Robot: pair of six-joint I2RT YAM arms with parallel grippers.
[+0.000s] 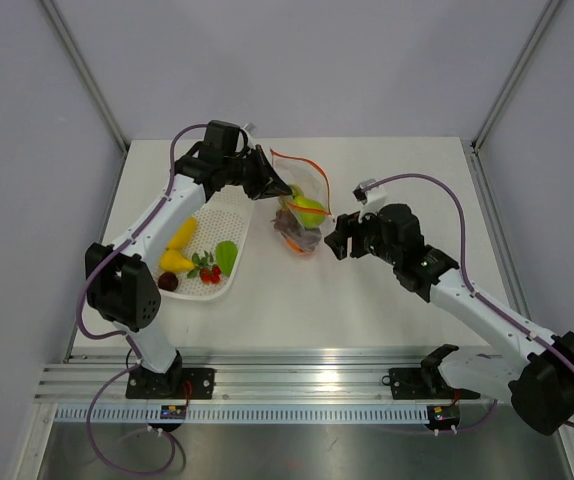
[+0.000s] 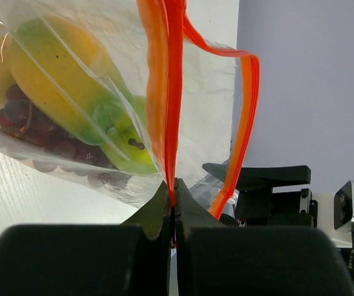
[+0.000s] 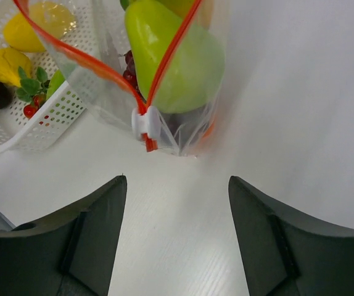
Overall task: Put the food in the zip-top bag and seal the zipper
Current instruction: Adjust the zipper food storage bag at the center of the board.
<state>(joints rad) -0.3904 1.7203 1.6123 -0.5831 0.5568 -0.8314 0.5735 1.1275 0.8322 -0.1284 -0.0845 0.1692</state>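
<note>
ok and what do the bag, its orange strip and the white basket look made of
The zip-top bag looks like thin clear plastic film, glossy: the fruit shows through and it creases. Its zipper seems a thicker translucent orange plastic strip, with a white, probably hard-plastic slider. The basket looks like rigid white moulded plastic, matt, with regular holes.
</note>
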